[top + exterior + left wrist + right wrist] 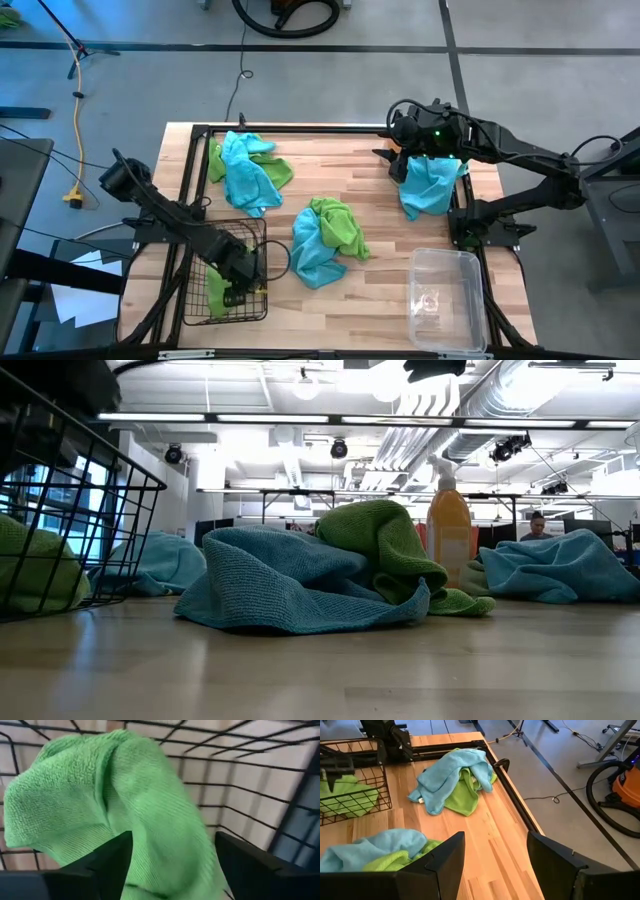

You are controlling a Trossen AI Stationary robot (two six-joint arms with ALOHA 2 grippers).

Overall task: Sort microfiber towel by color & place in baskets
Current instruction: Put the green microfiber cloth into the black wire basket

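Right now the left hand (243, 272) is hanging inside the black wire basket (197, 312), fingers spread wide, with a lime green towel (95, 805) lying loose between them — released, it seems. The right hand (418, 140) is waiting open over the turquoise towel (430, 185) at the bench's (350, 170) far right corner. Next, I judge, the left arm needs lifting clear, then reaching for another green cloth. Two mixed heaps are showing — one far left (248, 168), one mid-bench (325, 238) — each with green and turquoise; exact cloth counts I cannot tell. Two baskets; the clear plastic one (447, 298) is holding no towel
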